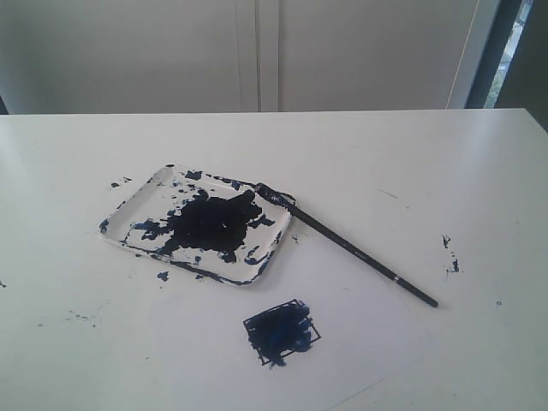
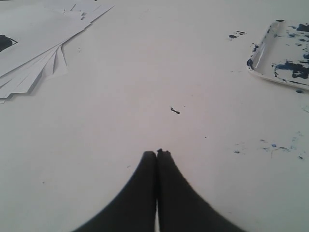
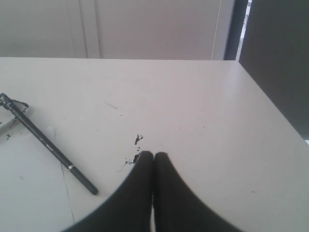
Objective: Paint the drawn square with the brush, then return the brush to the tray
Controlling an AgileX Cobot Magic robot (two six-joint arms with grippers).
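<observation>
Black and rubbery, the left gripper [image 2: 157, 153] hangs well above the white table [image 2: 145, 72] with its two fingers [image 2: 142, 179] pressed flat together and nothing between them. A small dark fleck [image 2: 175, 110] lies on the table a little ahead of the tips. Farther ahead and off to one side is a fanned stack of paper sheets [image 2: 34, 53]. Off to the other side, well apart from the fingers, a corner of the tray [image 2: 263, 58] shows, smeared with blue.

In the exterior view no gripper appears. The tray [image 1: 147, 199] is a shallow white one carrying a large blue-black blotch. The brush [image 1: 347, 246] lies with its paint-laden tip on the tray's far right corner, its black handle running off the rim and down across the table. The drawn square [image 1: 282, 332] sits on the table near the tray's front edge, apart from it, its inside scribbled dark blue.

The right gripper [image 3: 153, 154] also hangs empty, its fingers [image 3: 166, 183] shut tight against each other. Some paint specks [image 3: 138, 140] lie just ahead of the tips. The brush [image 3: 48, 143] lies to one side of them, clear of the fingers, with a silver band near its handle end.
</observation>
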